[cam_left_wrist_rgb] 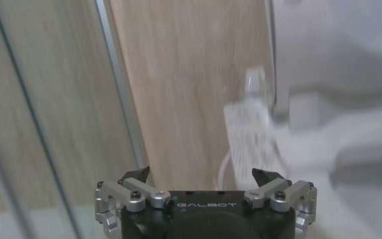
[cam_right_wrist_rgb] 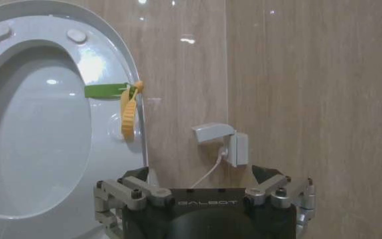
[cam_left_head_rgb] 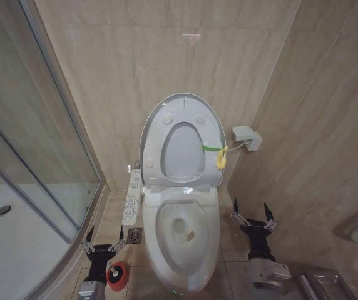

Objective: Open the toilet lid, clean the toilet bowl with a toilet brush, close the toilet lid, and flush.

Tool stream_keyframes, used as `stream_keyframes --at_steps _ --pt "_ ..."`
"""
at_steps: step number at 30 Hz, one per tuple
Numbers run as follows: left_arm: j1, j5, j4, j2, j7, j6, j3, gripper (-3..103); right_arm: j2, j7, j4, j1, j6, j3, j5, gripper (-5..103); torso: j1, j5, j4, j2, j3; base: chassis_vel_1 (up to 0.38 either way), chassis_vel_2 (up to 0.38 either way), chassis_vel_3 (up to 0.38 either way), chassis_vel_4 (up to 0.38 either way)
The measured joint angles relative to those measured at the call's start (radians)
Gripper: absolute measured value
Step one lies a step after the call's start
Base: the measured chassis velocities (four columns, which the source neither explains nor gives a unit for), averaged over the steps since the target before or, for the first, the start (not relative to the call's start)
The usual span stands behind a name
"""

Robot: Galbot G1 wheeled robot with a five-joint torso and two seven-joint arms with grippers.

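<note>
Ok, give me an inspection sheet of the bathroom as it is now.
Surface: tiled floor, with a drain.
Job's things: lid raised against the wall; bowl open, a brown spot inside; red holder left of the bowl.
Clutter: nothing seen.
Grippers: left gripper open, low above the holder; right gripper open, right of the bowl.
Cables: cord hanging from the wall socket.
Surroundings: glass shower on the left.
</note>
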Motion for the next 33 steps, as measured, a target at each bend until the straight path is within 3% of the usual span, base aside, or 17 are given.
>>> stream_keyframes --at_steps 4,12,22,33 --pt "-0.026 0.0 0.118 -0.014 -0.016 -0.033 0.016 100 0.0 0.0 0.0 0.0 0.0 0.0 0.0 100 0.0 0.0 0.0 0.0 0.0 0.0 0.0 0.0 0.0" --pt "-0.067 0.006 0.245 -0.039 -0.025 -0.064 0.03 98 0.0 0.0 0.0 0.0 0.0 0.0 0.0 100 0.0 0.0 -0.0001 0.0 0.0 0.0 0.0 0.0 0.0" --pt "-0.091 0.018 0.346 -0.057 -0.06 -0.116 0.029 96 0.0 0.0 0.0 0.0 0.0 0.0 0.0 100 0.0 0.0001 -0.0001 0.0 0.0 0.0 0.0 0.0 0.0" --pt "-0.112 0.039 0.425 -0.074 -0.083 -0.136 0.026 96 0.0 0.0 0.0 0.0 0.0 0.0 0.0 100 0.0 0.0001 -0.0002 0.0 0.0 0.0 0.0 0.0 0.0"
